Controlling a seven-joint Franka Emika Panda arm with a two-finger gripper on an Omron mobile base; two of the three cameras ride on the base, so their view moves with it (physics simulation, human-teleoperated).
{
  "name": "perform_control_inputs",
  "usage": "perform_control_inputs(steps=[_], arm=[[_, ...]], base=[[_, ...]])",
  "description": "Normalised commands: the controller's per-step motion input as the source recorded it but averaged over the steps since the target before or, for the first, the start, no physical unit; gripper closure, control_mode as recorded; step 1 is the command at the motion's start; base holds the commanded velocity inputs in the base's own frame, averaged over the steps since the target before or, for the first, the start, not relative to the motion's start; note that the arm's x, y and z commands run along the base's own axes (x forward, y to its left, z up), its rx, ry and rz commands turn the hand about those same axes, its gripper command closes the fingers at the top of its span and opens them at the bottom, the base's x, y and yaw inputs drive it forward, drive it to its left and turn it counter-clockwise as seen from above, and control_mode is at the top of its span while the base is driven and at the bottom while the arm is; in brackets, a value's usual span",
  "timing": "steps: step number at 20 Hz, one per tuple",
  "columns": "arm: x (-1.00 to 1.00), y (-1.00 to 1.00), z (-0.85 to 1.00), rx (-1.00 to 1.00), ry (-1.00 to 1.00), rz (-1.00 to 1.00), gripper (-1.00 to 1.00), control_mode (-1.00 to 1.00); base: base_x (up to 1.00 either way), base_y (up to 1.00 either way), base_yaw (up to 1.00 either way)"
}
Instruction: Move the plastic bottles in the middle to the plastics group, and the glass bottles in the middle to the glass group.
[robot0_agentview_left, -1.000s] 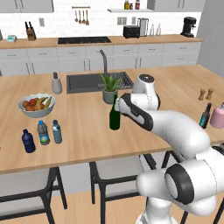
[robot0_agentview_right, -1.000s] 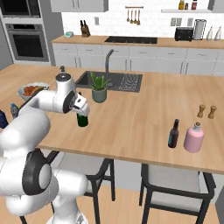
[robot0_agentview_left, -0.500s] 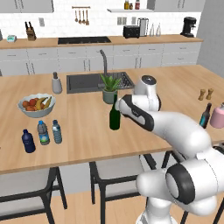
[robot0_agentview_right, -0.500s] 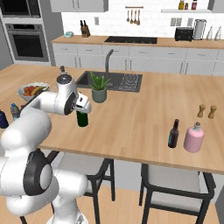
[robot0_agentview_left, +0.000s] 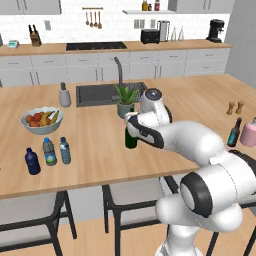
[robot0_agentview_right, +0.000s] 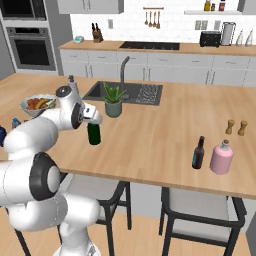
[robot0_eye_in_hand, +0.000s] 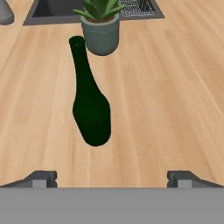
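The tall dark-green glass bottle (robot0_agentview_left: 131, 139) (robot0_agentview_right: 93, 135) (robot0_eye_in_hand: 92, 114) stands upright in the middle of the wooden island. My gripper (robot0_agentview_left: 131, 121) (robot0_agentview_right: 94, 118) (robot0_eye_in_hand: 113, 179) hovers on its near side, open and holding nothing. In the hand view the bottle lies a little left of the middle between my fingertips (robot0_eye_in_hand: 42, 178). Two small clear plastic bottles (robot0_agentview_left: 49, 151) (robot0_agentview_left: 65, 150) stand at the left front, next to the squat dark-blue bottle (robot0_agentview_left: 32, 161) of the plastics group. The slim dark blue-labelled bottle (robot0_agentview_left: 233, 133) (robot0_agentview_right: 198, 153) of the glass group stands at the far right.
A potted plant (robot0_agentview_left: 125, 101) (robot0_agentview_right: 113, 101) (robot0_eye_in_hand: 101, 30) stands just behind the green bottle, before the sink (robot0_agentview_left: 100, 94). A fruit bowl (robot0_agentview_left: 41, 120) and grey shaker (robot0_agentview_left: 65, 95) are on the left. A pink bottle (robot0_agentview_right: 221, 158) and two wooden shakers (robot0_agentview_right: 236, 127) are on the right.
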Motion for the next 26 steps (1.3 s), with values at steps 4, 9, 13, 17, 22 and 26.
perform_control_inputs(steps=[4,9,13,17,22,26], arm=[[0.34,0.06,0.06,0.00,0.01,0.00,-1.00,-1.00],[0.00,-0.04,-0.02,0.14,0.00,0.01,-1.00,-1.00],[0.00,0.00,-0.05,0.14,0.00,0.02,-1.00,-1.00],[0.13,0.00,-0.10,0.04,0.00,0.00,-1.00,-1.00],[0.39,0.00,-0.12,0.00,0.00,0.00,-1.00,-1.00],[0.30,0.00,-0.01,-0.01,0.01,0.00,-1.00,-1.00]], base=[[0.00,0.00,0.00],[0.00,0.00,0.00],[0.00,0.00,0.00],[0.00,0.00,0.00],[0.00,0.00,0.00],[0.00,0.00,0.00]])
